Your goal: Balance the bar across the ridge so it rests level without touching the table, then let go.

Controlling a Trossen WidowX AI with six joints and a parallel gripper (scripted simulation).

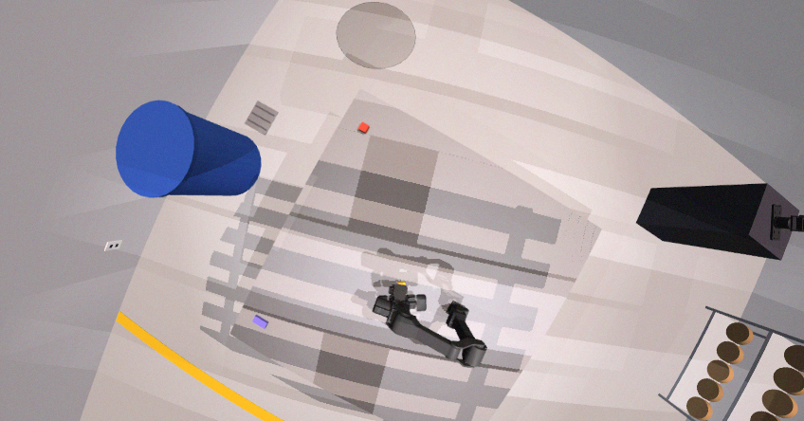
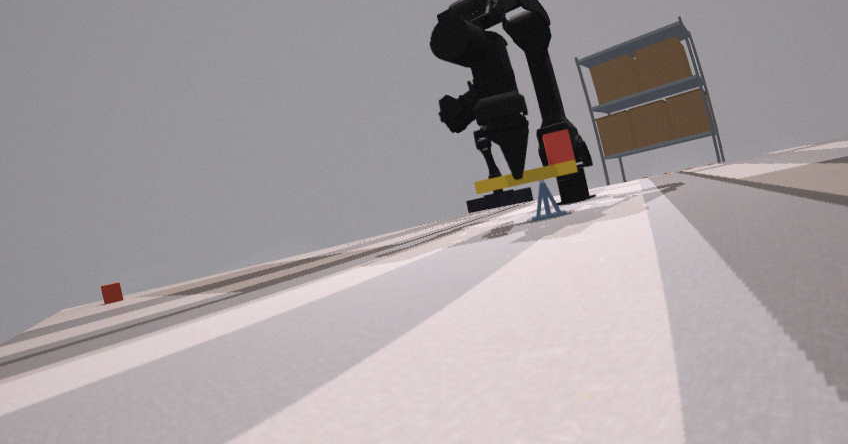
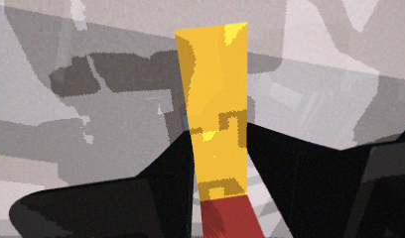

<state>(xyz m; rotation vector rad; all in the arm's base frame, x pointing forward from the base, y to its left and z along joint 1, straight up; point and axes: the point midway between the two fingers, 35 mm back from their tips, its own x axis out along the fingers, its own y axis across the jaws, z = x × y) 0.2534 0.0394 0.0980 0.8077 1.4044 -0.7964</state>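
Blue cylinder (image 1: 186,149), shelf rack (image 2: 648,91)
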